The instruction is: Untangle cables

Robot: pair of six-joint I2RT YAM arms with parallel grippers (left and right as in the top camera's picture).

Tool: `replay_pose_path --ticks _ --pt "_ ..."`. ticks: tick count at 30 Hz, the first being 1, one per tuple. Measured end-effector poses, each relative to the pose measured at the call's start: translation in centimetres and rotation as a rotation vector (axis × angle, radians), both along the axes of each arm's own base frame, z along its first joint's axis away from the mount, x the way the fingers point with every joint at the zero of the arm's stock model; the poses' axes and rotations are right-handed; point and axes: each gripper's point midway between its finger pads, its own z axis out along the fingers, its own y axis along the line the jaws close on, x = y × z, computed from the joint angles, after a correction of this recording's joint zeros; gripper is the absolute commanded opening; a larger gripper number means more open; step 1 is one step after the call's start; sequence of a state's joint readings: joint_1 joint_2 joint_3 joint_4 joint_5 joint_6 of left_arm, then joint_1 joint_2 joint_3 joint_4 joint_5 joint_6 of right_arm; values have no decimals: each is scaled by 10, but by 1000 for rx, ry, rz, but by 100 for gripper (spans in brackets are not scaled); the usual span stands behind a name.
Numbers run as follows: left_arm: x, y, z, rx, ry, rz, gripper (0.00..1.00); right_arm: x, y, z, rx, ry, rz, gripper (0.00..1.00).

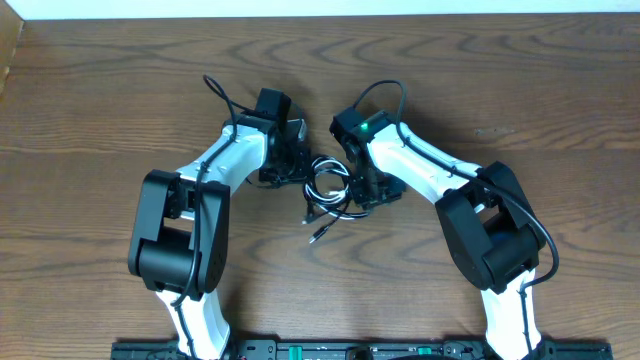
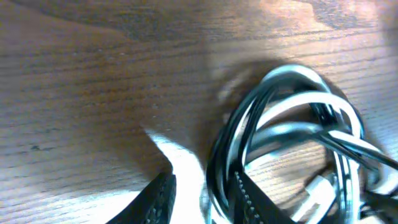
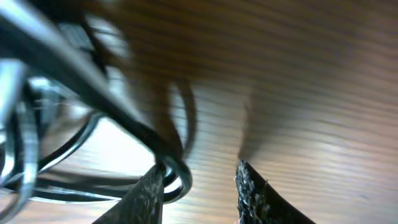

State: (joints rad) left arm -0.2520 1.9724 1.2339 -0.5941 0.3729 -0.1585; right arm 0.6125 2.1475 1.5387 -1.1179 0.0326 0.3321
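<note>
The cables [image 1: 328, 190] lie as one coiled black-and-white bundle on the wooden table between my two grippers, with a plug end [image 1: 316, 237] trailing toward the front. My left gripper [image 1: 292, 165] touches the bundle's left side. In the left wrist view the left gripper [image 2: 202, 198] is open, and looped black and white strands [image 2: 219, 174] lie between the fingers against the right finger [image 2: 252, 199]. A white plug [image 2: 317, 186] sits inside the coil. My right gripper [image 1: 366, 190] is at the bundle's right side. In the right wrist view this gripper [image 3: 199, 186] is open, with a black loop [image 3: 181, 177] hooked over its left fingertip [image 3: 152, 190].
Bare wooden tabletop [image 1: 100, 120] spreads all round the bundle. The arms' own thicker black wires [image 1: 215, 92] [image 1: 392, 90] arch behind the left wrist and over the right wrist. The arm bases [image 1: 320, 350] stand along the front edge.
</note>
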Motion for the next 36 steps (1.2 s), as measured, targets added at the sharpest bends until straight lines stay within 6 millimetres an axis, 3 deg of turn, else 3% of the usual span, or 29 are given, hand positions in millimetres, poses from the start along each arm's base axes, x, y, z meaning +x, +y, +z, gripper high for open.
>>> replay_pose_path --ticks 5,10,12,20,23,26,29,32,36 --pt "6 11 -1 72 -30 13 32 8 -21 2 -105 -41 10 33" --pt "13 26 -2 164 -61 28 33 27 -55 3 -217 -96 -10 35" --pt "15 31 -3 190 -71 34 38 32 -66 3 -236 -101 -20 35" --pt "20 56 -4 275 -81 75 42 42 -89 1 -227 -87 -76 36" --pt "20 67 -4 273 -66 108 42 42 -88 0 -198 -75 -80 39" --pt "21 66 -2 175 -43 115 42 48 -75 -2 -77 -64 -65 43" --pt "15 50 4 -10 -10 63 43 50 -56 -3 83 -29 -53 39" --pt "0 21 9 -210 48 -7 43 48 -43 -2 188 4 -35 37" --pt "-21 -4 15 -355 122 -53 43 43 -23 4 363 61 -13 38"
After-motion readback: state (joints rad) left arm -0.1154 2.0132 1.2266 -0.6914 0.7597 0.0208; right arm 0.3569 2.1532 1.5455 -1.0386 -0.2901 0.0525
